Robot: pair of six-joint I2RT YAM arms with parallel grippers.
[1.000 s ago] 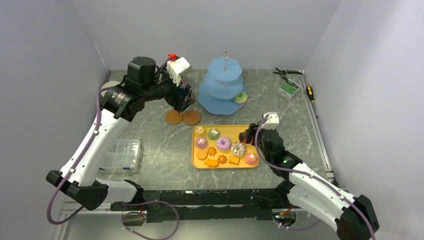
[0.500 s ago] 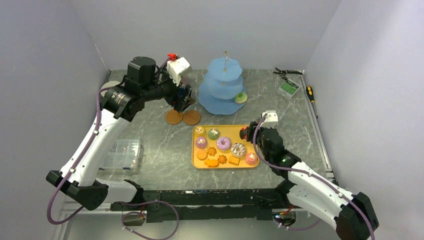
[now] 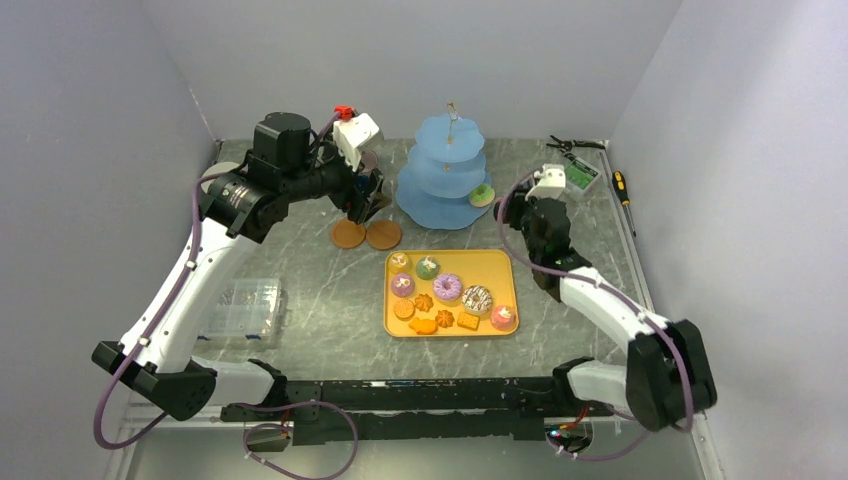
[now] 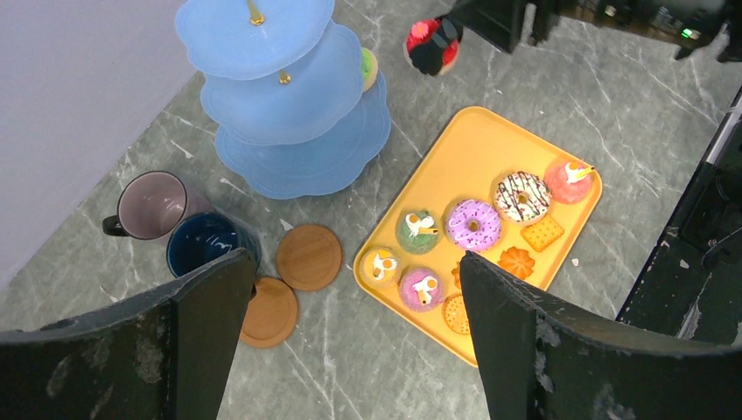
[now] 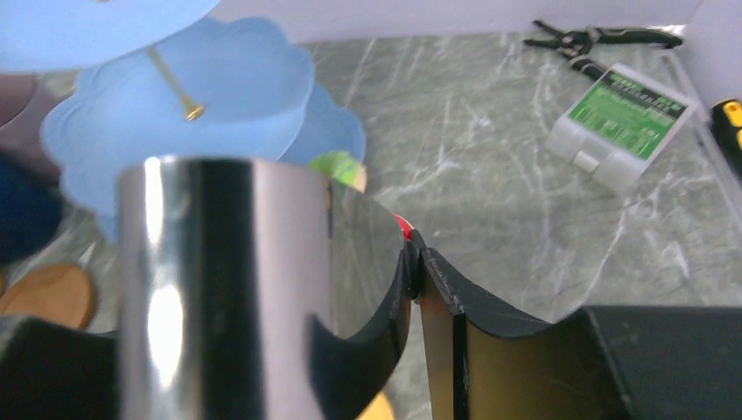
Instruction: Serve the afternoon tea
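While the right gripper (image 4: 444, 37), pinching a red-and-black treat (image 4: 432, 45), hung just right of the light-blue stand (image 4: 302, 162) and the left gripper (image 3: 365, 207) hovered spread wide just left of the stand, the placing step seemed underway, likely calling next for easing the treat onto a tier.

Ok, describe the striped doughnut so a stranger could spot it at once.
In the top view, find the yellow tray on the near side of the light-blue three-tier stand. In its right half, the striped doughnut sits between the purple doughnut and the pink cupcake. It alone wears white icing crossed by dark stripes.
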